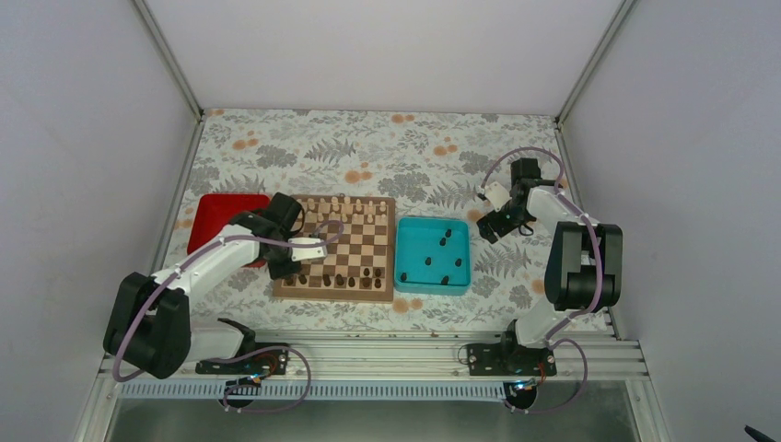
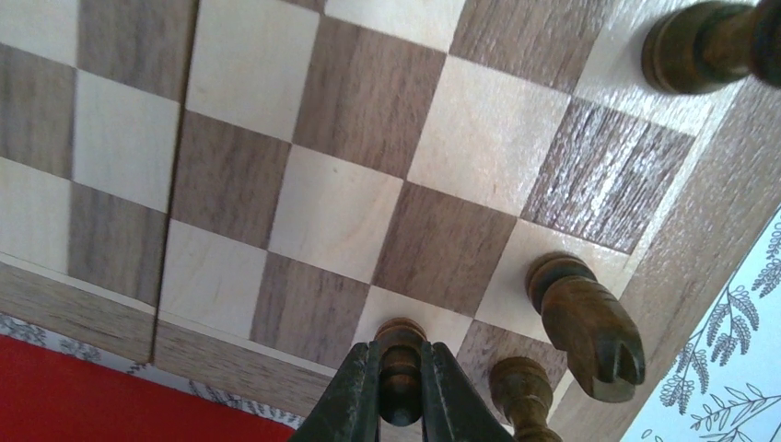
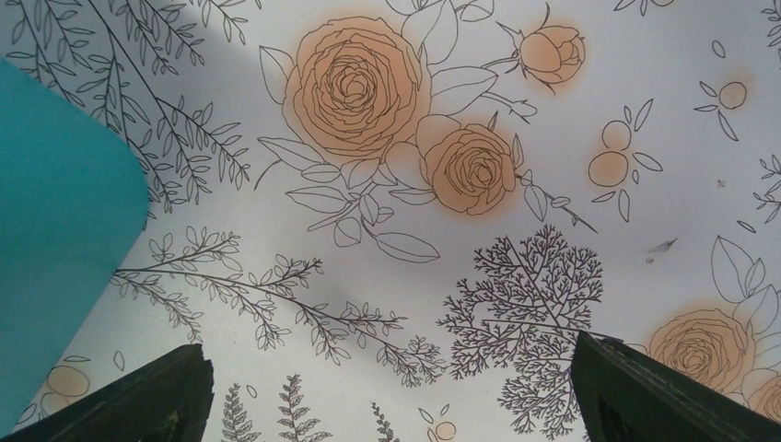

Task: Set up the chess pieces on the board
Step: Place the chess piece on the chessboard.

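**Dark piece upright in the left grip, at the board's near-left corner**

The held piece (image 2: 402, 343) stands upright. Its long axis runs along the fingers, and its base ring points at a light square of the board (image 2: 368, 138). That square looks to be the one next to the corner along the board's left edge, one row in from the near edge. I cannot tell whether the base touches the wood.

The left gripper (image 2: 402, 391) is clamped on the piece's upper body, one finger on each side. Just beside the finger (image 2: 453, 405) on the corner side stands the corner piece (image 2: 520, 391). A knight stands one square farther along the near row. The release likely turns on this: the jaws have little room to spread toward the corner. The safe way out is back along the piece's own axis, up and away, not sideways.

Beyond the board's left edge lies the red tray (image 2: 83, 396). The pale pieces (image 1: 345, 208) fill the far rows. More dark pieces (image 1: 444, 241) lie in the teal tray (image 1: 433, 288), just beside the board's right edge.

The right gripper (image 3: 396, 405), jaws wide and holding nothing, hangs over the cloth (image 3: 460, 304) just past that tray's far-right corner. It is clearly nearer the tray than the left arm, which has the whole board between it and the tray.
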Controlling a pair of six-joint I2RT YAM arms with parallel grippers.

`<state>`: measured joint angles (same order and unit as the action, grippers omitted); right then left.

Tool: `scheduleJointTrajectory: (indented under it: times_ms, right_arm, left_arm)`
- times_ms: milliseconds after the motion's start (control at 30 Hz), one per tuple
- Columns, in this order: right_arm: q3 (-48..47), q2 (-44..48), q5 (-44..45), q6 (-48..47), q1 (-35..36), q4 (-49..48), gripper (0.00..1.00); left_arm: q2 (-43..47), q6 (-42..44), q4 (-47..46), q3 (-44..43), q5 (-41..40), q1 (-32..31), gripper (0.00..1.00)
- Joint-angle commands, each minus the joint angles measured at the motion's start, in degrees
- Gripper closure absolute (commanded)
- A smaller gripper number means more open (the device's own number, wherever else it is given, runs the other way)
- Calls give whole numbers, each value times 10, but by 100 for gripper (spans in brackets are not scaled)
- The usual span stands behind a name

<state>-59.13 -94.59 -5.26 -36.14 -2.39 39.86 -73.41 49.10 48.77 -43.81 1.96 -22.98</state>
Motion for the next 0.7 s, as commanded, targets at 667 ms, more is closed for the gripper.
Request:
scheduleJointTrajectory:
  times_ms: [667]
  right_arm:
    - [-1, -3, 7, 2, -4, -6, 0]
  left_arm:
    - [-2, 10, 23, -12, 26, 16, 91]
